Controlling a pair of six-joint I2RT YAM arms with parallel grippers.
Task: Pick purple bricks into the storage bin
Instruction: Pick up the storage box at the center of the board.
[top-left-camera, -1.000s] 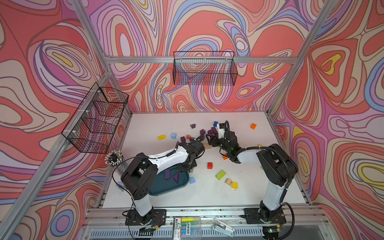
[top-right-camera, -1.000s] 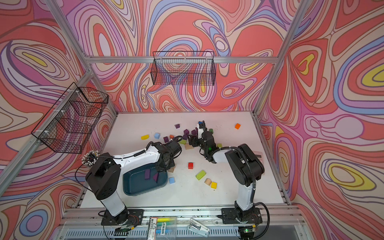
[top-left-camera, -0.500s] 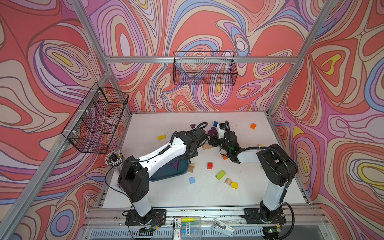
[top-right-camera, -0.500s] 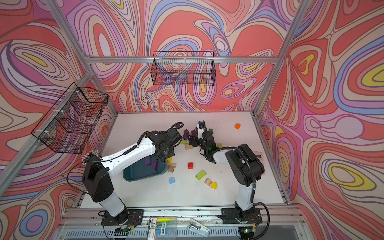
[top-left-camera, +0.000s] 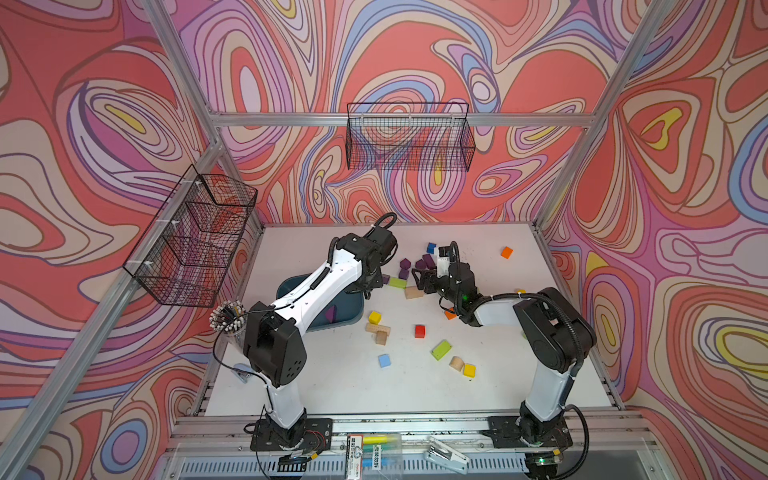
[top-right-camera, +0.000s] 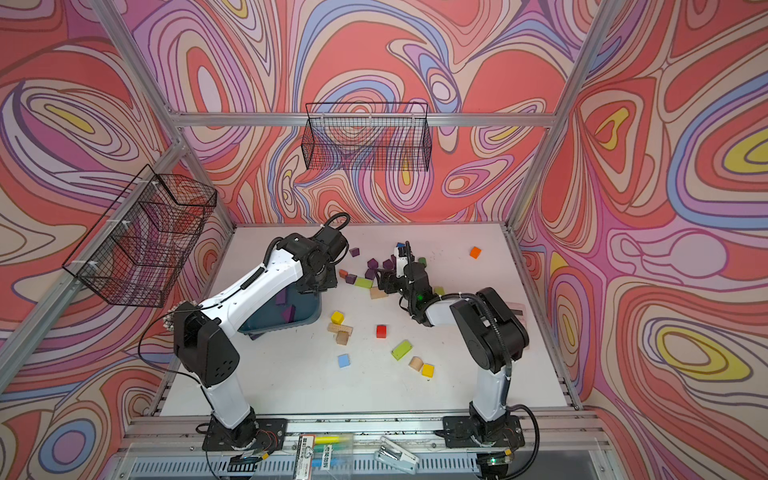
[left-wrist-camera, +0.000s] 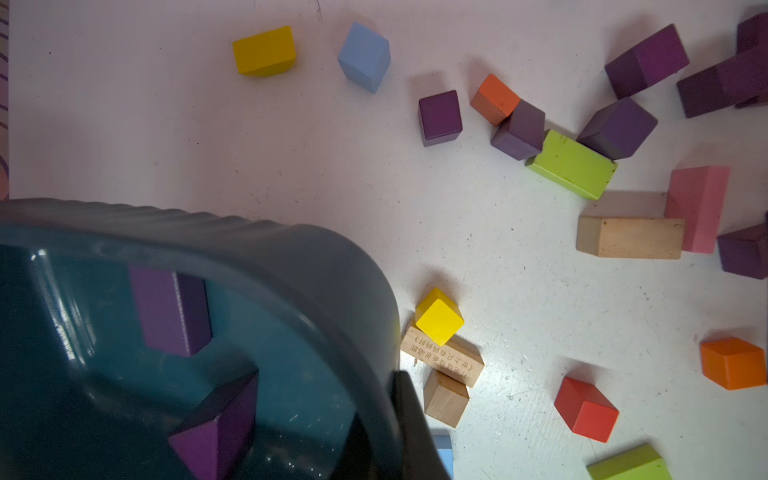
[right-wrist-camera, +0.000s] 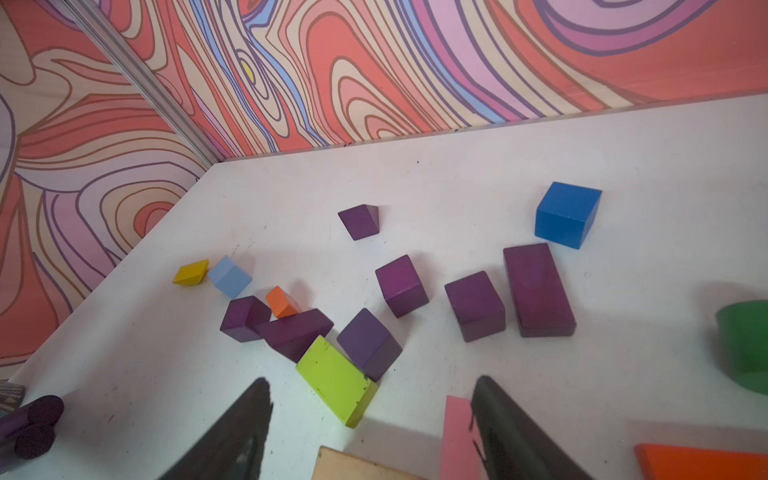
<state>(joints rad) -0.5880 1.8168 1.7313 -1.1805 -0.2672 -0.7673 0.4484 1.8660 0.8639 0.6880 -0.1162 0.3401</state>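
The storage bin (top-left-camera: 347, 305) (top-right-camera: 309, 309) is a dark teal tray at the table's left. It holds two purple bricks (left-wrist-camera: 170, 311) (left-wrist-camera: 216, 432). My left gripper (top-left-camera: 368, 291) (left-wrist-camera: 405, 386) is shut on the bin's right rim, holding the bin up. Several more purple bricks (right-wrist-camera: 401, 284) (right-wrist-camera: 538, 289) (top-left-camera: 405, 264) lie scattered on the white table behind the middle. My right gripper (top-left-camera: 417, 276) (right-wrist-camera: 372, 384) stands open low over the table, facing that cluster with nothing between its fingers. A pink slab (right-wrist-camera: 455, 436) lies along the inner side of one finger.
A lime block (right-wrist-camera: 334, 380) leans against a purple cube (right-wrist-camera: 368, 340) just ahead of the right jaws. A tan block (left-wrist-camera: 629, 237), blue cube (right-wrist-camera: 567, 214), green piece (right-wrist-camera: 744, 345), and orange, red and yellow blocks are scattered around. Wire baskets (top-left-camera: 409, 137) hang on the walls.
My left arm has lifted the bin and carried it toward the far side, its gripper still shut on the bin's right rim. The right arm has stayed still and open.
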